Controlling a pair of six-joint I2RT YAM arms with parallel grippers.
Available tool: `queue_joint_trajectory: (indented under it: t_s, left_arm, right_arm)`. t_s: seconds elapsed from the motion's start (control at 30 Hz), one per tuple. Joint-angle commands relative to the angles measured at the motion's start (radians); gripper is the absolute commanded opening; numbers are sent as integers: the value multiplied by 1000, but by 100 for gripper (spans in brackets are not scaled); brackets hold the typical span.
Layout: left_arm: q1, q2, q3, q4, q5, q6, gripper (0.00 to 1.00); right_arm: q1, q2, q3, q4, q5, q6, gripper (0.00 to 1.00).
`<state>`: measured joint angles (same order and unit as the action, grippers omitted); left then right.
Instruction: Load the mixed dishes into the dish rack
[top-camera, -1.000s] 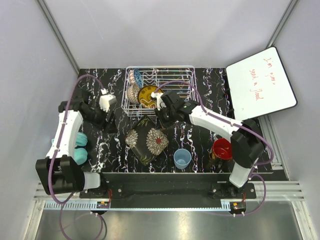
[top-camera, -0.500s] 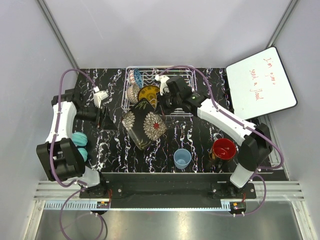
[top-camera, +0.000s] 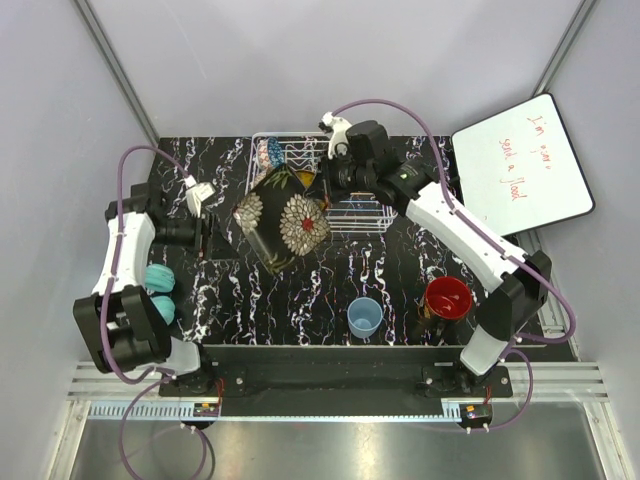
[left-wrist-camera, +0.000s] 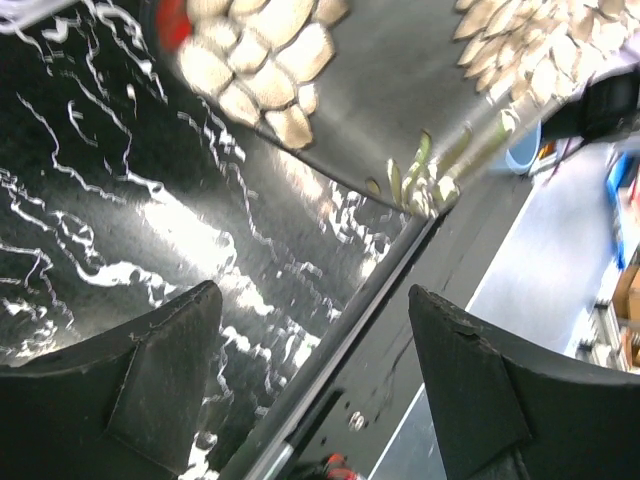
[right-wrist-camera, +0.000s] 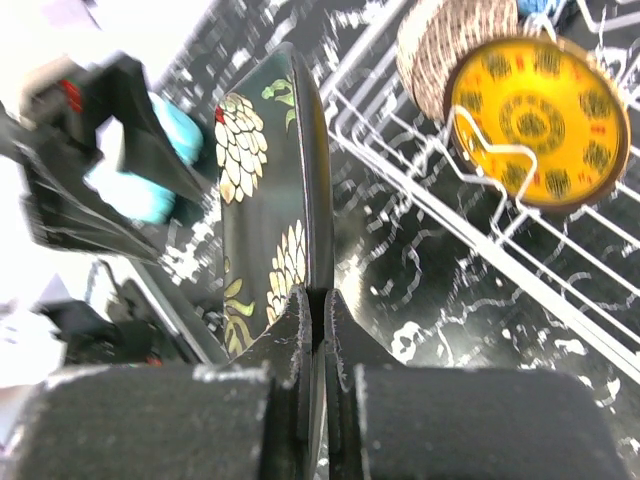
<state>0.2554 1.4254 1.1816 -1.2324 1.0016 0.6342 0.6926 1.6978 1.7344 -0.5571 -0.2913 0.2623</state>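
My right gripper (top-camera: 327, 187) (right-wrist-camera: 315, 300) is shut on one edge of the dark square floral plate (top-camera: 280, 218) (right-wrist-camera: 270, 190). It holds the plate tilted up on edge, above the table at the front left of the dish rack (top-camera: 366, 216) (right-wrist-camera: 470, 235). The yellow patterned plate (right-wrist-camera: 535, 105) and a beige bowl (right-wrist-camera: 440, 55) stand in the rack, with a blue patterned bowl (top-camera: 272, 152) behind. My left gripper (top-camera: 205, 237) (left-wrist-camera: 315, 330) is open and empty, left of the plate (left-wrist-camera: 400, 90). The light blue cup (top-camera: 364, 316) and the red mug (top-camera: 445, 300) stand near the front edge.
Two teal ribbed balls (top-camera: 160, 293) lie by the left arm at the table's left edge. A white board with red writing (top-camera: 520, 165) leans at the back right. Grey walls close in the table on three sides.
My right gripper has lifted the floral plate off the table, tipped it up and carried it back towards the rack. My left gripper has turned but barely moved from its place.
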Motion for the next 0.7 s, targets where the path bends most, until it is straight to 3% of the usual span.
queue_joint_trajectory:
  t_s: [0.0, 0.27, 0.67]
  left_arm:
    - [-10, -104, -46, 243, 106, -253, 78]
    - [-106, -125, -19, 516, 138, -568, 78]
    - [-168, -123, -68, 682, 86, -700, 78]
  right_arm:
    - [-15, -23, 108, 160, -106, 121, 0]
    - [-27, 13, 140, 212, -152, 190, 0]
    - [-48, -12, 97, 276, -186, 235, 0]
